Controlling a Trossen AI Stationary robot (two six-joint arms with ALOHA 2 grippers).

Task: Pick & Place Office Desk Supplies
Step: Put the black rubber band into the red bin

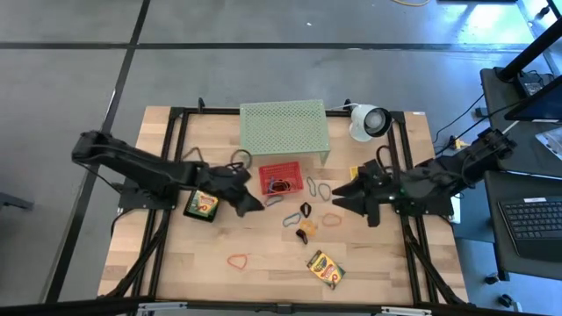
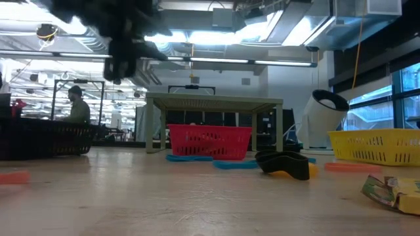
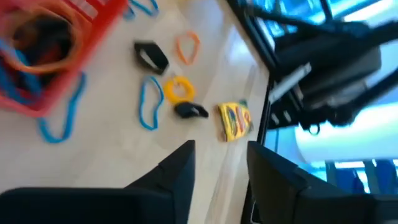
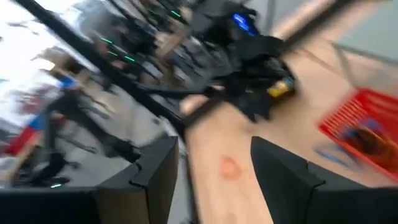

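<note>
Where the counter [image 1: 263,285] comes nearest: one crayon box [image 1: 325,269] lies right of centre, an orange-red rubber band [image 1: 238,261] to its left, both free.
Middle: small clips [image 1: 306,211] and loose bands [image 1: 332,219] lie scattered at the centre.
Left gripper [image 1: 255,204]: just left of them, jaws apart, empty.
Right gripper [image 1: 338,204]: just right of them, jaws half open, empty.
Risk: both grippers point at the same small heap, so reaching together could make them knock. Thin flat bands may slip a pinch.
Farther: red basket [image 1: 280,178], contents blurred.
Hidden: second crayon box [image 1: 202,205] partly under the left arm [image 1: 140,167].
</note>
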